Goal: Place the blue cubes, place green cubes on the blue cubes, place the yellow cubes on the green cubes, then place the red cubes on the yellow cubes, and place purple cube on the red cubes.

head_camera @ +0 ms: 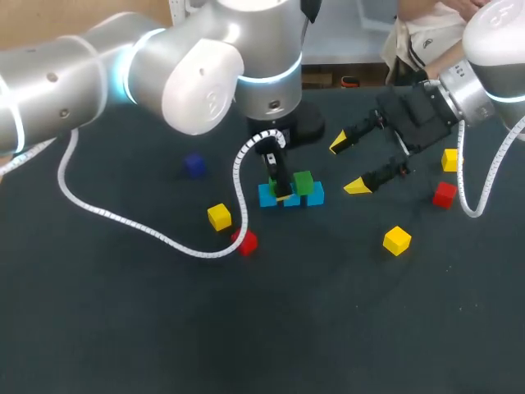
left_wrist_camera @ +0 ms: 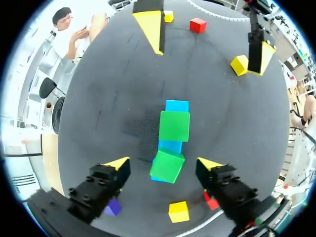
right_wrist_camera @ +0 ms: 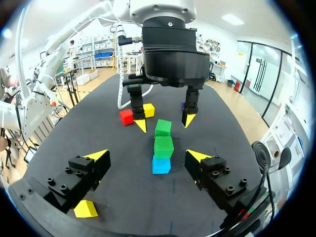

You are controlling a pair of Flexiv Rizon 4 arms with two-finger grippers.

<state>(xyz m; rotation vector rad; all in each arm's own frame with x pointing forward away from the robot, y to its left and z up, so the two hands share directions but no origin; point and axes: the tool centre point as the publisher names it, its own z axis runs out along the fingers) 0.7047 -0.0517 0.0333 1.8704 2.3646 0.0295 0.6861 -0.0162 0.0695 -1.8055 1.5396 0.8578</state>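
1. Dark grey matte table top [head_camera: 344,328]. A white coiled cable [head_camera: 123,220] from the left arm trails across it.
2. The task things are small, plain, solid-colour cubes with sharp edges.
3. Blue cubes [head_camera: 316,195]: three, slightly apart in a short row at mid-table.
4. Green cubes [left_wrist_camera: 174,126]: two, both on top of the blue row. One sits square. The other [left_wrist_camera: 167,166] sits at the row's end, turned askew.
5. Yellow cubes [head_camera: 219,216]: three, all loose on the table. One is left of the row, one [head_camera: 397,240] is front-right, and one [head_camera: 449,159] is far right.
6. Red cubes [head_camera: 244,241]: two. One is just beside the cable near the left yellow cube. The other [head_camera: 445,194] is at the right, near the far-right yellow cube.
7. Purple cube [head_camera: 194,165]: one, alone, well left of the row.
8. Left gripper [left_wrist_camera: 164,163]: hovers over the askew green cube with its jaws wide. The cube lies between the fingers with a gap on each side, so nothing is held.
9. Right gripper [head_camera: 348,165]: just right of the row and facing it, jaws wide, holding nothing.
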